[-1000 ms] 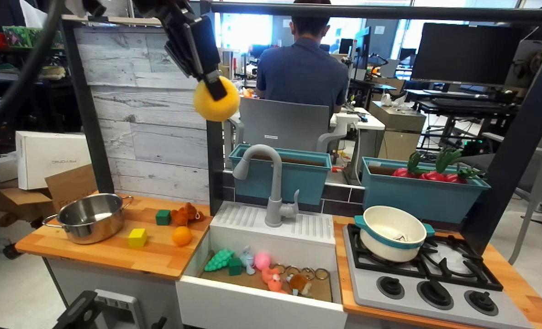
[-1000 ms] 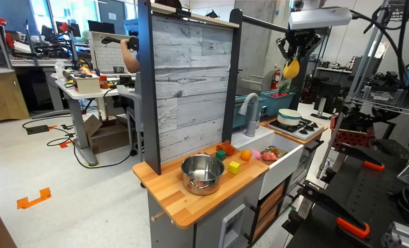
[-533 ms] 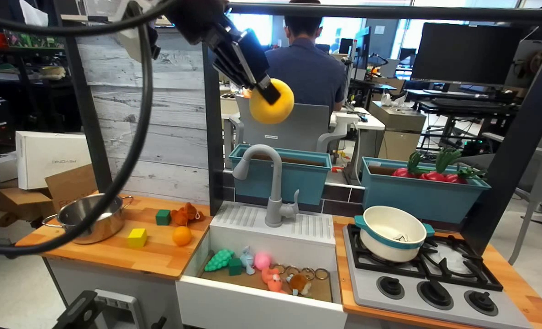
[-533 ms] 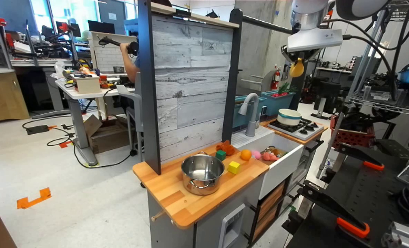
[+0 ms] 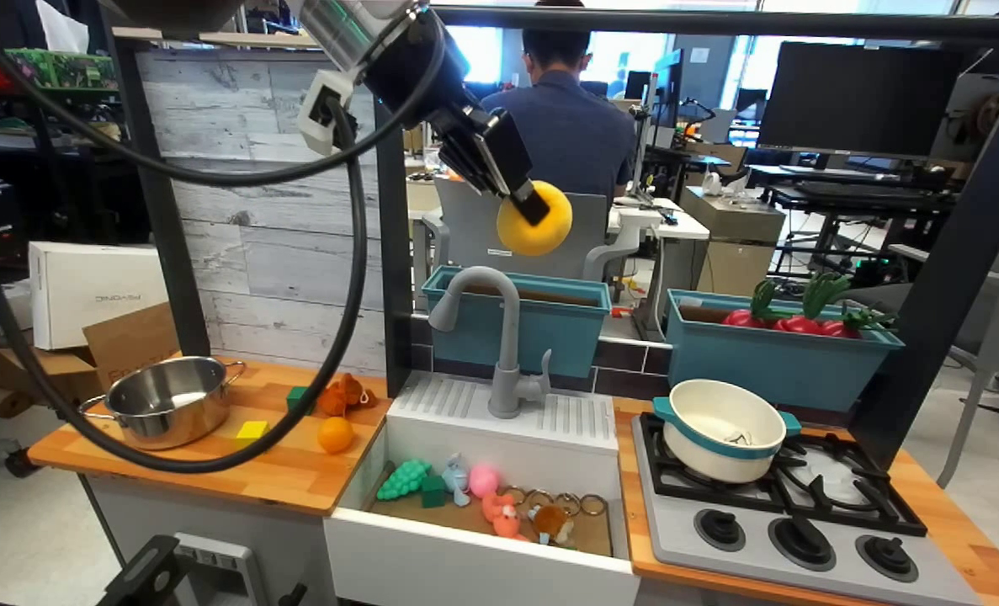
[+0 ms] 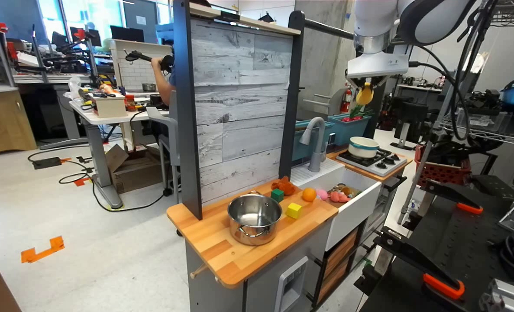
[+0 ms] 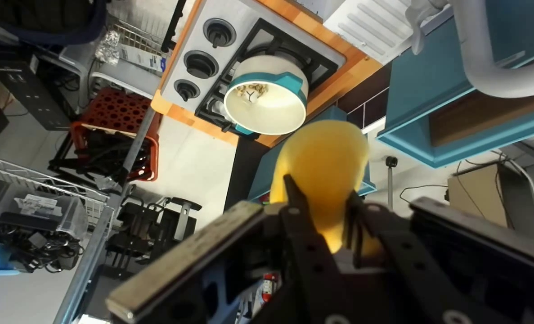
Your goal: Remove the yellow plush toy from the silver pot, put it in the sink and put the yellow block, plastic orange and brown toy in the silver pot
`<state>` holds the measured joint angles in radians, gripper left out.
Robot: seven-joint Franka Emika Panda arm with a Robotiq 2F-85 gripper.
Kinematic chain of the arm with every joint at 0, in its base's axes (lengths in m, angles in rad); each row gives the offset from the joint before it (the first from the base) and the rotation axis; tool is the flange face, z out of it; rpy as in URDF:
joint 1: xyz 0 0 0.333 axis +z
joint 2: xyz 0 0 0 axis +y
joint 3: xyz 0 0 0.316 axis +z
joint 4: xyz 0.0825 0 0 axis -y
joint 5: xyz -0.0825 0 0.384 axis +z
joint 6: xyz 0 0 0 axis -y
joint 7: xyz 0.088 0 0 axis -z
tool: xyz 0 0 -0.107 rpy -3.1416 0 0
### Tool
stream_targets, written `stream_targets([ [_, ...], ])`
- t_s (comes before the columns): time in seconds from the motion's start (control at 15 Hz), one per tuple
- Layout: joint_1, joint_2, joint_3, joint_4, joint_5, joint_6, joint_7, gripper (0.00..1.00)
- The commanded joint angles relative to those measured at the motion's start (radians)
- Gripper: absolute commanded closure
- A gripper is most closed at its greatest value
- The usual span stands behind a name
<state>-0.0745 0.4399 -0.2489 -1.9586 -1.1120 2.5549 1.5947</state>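
In a cluttered workroom stands a play kitchen [image 6: 261,286] with a grey body and a wooden counter [image 6: 248,271]. Behind it, a person [image 5: 562,126] in a blue shirt sits facing away. A white robot arm [image 6: 373,19] hangs in from above, its black cable [image 5: 247,178] looping across the foreground in an exterior view. Set into the kitchen is the deep white sink [image 5: 482,560], under a curved grey faucet [image 5: 509,337]; on one side of it sits a grey stove [image 5: 760,520], and teal planters [image 5: 777,366] line the back. On the wooden counter, at the other side of the sink, the silver pot [image 6: 254,236] stands upright near the end. A cream pot [image 5: 718,463] with a teal band rests on the stove. The black gripper [image 7: 321,191] is grasping the yellow plush toy [image 5: 541,238], one finger pressed to each side. It is up in the air, higher than the faucet and well apart from the silver pot and the sink; the spot straight below cannot be told. The smallest things sit on the wooden counter between the silver pot and the sink: the reddish brown toy [image 6: 285,185] towards the back, just beside a green block [image 6: 277,195]; the round plastic orange [image 6: 308,194] near the sink's edge; and the yellow block [image 6: 294,210] between the silver pot and the plastic orange. More small toys [image 5: 484,480] lie inside the sink.
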Motion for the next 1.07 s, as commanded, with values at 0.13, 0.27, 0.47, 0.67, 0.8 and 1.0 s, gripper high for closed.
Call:
stream_targets([
  [0.13,-0.033,0.106,0.029,0.122,0.098,-0.01,-0.061,0.54],
  [0.27,-0.032,0.117,0.028,0.133,0.127,0.004,-0.089,0.4],
  [0.47,-0.026,0.112,0.028,0.131,0.158,0.017,-0.118,0.17],
  [0.67,-0.019,0.098,0.028,0.124,0.177,0.02,-0.144,0.0],
  [0.8,-0.013,0.092,0.024,0.12,0.18,0.024,-0.144,0.0],
  [1.0,-0.075,0.071,0.098,0.081,0.326,0.089,-0.298,0.0],
])
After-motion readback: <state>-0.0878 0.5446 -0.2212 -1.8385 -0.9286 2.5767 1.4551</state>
